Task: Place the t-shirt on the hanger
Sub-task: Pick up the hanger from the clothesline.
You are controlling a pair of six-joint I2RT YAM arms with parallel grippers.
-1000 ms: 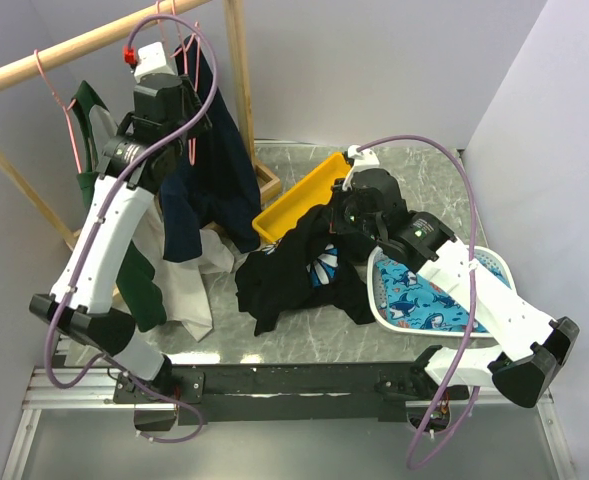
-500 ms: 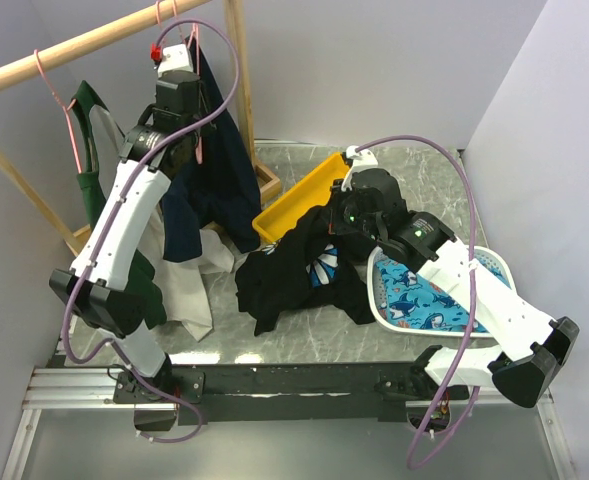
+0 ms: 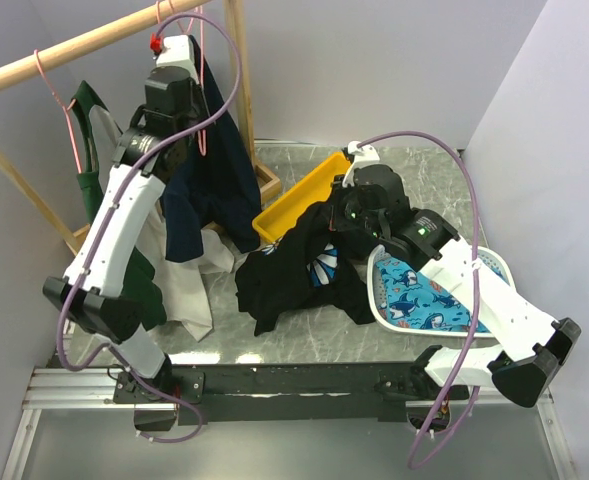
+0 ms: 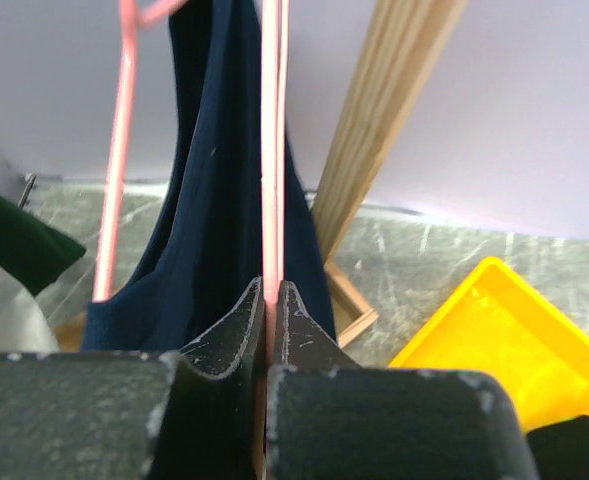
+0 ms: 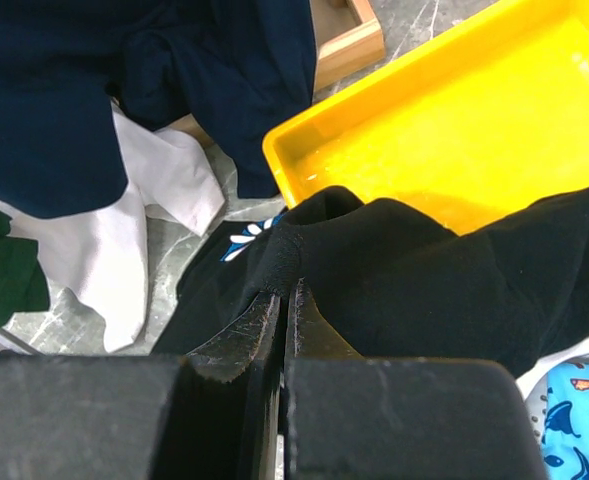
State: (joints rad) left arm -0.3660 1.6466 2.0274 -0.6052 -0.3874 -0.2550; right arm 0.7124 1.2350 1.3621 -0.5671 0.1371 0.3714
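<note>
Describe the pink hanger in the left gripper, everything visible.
The hanger is thin pink wire, smooth and slightly glossy. One straight run stands vertical, pinched between the shut fingers of the left gripper. It sits up by the wooden rail, and the navy shirt hangs just behind it. Its hook is not clearly shown.

Bare worktop [image 3: 419, 172] lies open at the far right corner and in a strip along the near edge. The middle is blocked by the heaped t-shirt [image 3: 284, 280], the yellow tray [image 3: 299, 195] and the white basket [image 3: 501, 268], crowded together. Up under the rail [image 3: 64, 50], the left claw [image 4: 271, 300] is hemmed in by the hanger [image 4: 270, 150] wires, the navy shirt [image 4: 214, 200] just behind them and the wooden post [image 4: 384, 110] to the right.
</note>
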